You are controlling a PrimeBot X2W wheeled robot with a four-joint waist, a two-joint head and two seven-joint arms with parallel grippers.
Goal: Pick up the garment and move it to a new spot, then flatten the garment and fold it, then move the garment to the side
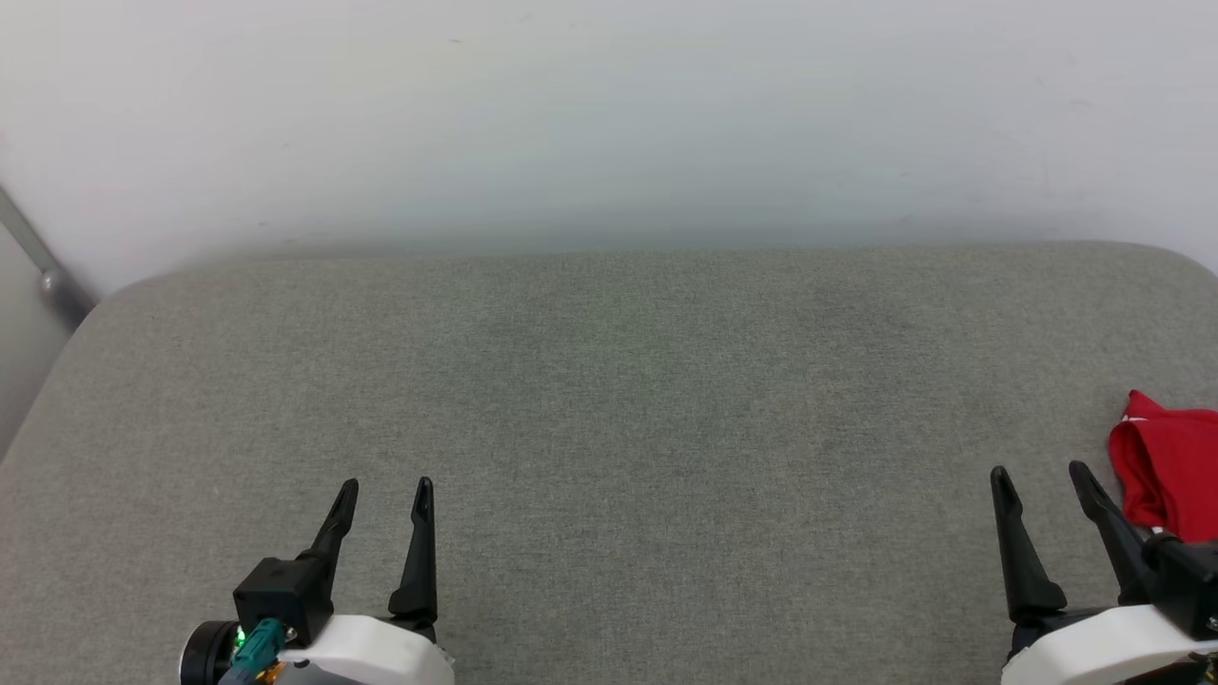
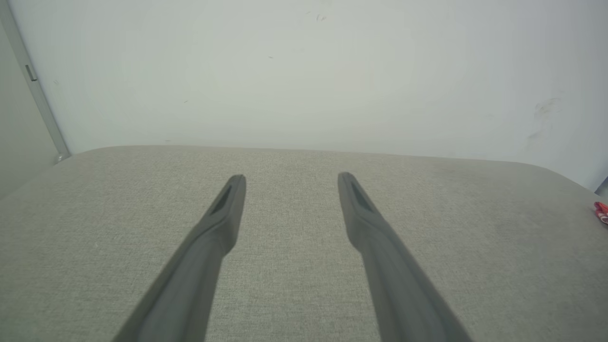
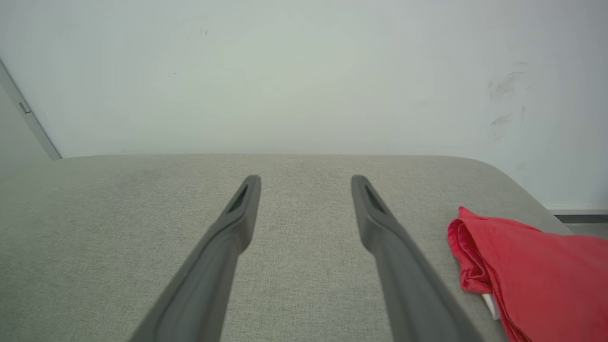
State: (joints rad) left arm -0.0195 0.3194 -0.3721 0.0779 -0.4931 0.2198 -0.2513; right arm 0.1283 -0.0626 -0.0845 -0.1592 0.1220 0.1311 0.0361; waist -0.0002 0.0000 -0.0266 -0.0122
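With my left gripper (image 1: 388,483) and right gripper (image 1: 1037,469) spread wide and empty, the garment (image 1: 1175,471) lies apparently folded at the right edge of the grey pad (image 1: 609,400); I judge the task essentially complete.

My head cam sits up high, looking forward and down over the grey fabric surface (image 1: 609,400) to the white wall (image 1: 609,114) at its far edge. My left gripper (image 1: 388,483) pokes in at near left and my right gripper (image 1: 1037,469) at near right. Each wrist cam sits low and close over the fabric, facing along its own fingers toward that far wall. All three share the far edge and the wall, plus the red garment (image 1: 1170,476) at the right, which is just a sliver for the left wrist.
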